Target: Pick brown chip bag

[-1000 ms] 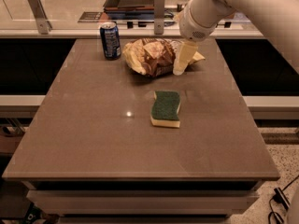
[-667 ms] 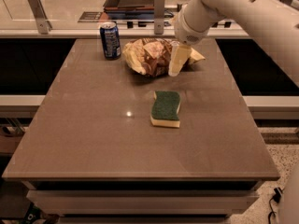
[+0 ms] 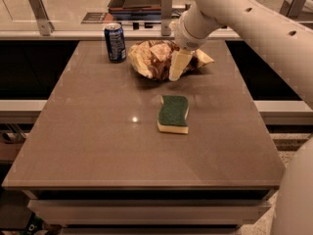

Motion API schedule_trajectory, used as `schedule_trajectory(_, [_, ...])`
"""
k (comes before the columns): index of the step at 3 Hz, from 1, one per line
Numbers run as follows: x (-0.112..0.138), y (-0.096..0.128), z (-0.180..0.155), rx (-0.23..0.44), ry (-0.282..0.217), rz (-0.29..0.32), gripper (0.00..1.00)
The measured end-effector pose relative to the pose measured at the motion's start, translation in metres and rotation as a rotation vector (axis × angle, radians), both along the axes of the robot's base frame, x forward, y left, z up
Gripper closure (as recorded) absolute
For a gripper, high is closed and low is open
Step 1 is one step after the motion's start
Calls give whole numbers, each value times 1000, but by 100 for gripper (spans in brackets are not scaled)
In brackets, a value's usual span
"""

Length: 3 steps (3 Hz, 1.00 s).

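The brown chip bag (image 3: 154, 58) lies crinkled at the far middle of the table, brown in the centre with pale yellow ends. My gripper (image 3: 177, 67) reaches down from the upper right, and its pale finger covers the right part of the bag. Its tip is still above the table, in line with the bag's front edge in the camera view. The white arm runs from the top right of the camera view down to the gripper.
A blue soda can (image 3: 115, 42) stands upright just left of the bag. A green-and-yellow sponge (image 3: 173, 113) lies mid-table, in front of the bag. The brown table (image 3: 88, 146) has a raised rail and a counter behind it.
The gripper has moved left and down over the chip bag, from its right end to its middle-right. The bag, can and sponge have stayed put.
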<state>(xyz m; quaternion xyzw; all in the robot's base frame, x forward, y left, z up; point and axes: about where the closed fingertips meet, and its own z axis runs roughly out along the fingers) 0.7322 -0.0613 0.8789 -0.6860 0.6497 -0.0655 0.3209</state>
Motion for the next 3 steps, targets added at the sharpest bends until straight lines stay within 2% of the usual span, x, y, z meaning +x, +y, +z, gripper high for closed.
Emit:
schedule_trajectory(1, [11, 6, -17, -34, 6, 5, 0])
schedule_trajectory(2, [17, 12, -36, -74, 31, 15, 0])
schedule_trajectory(3, [17, 13, -31, -76, 33, 16, 17])
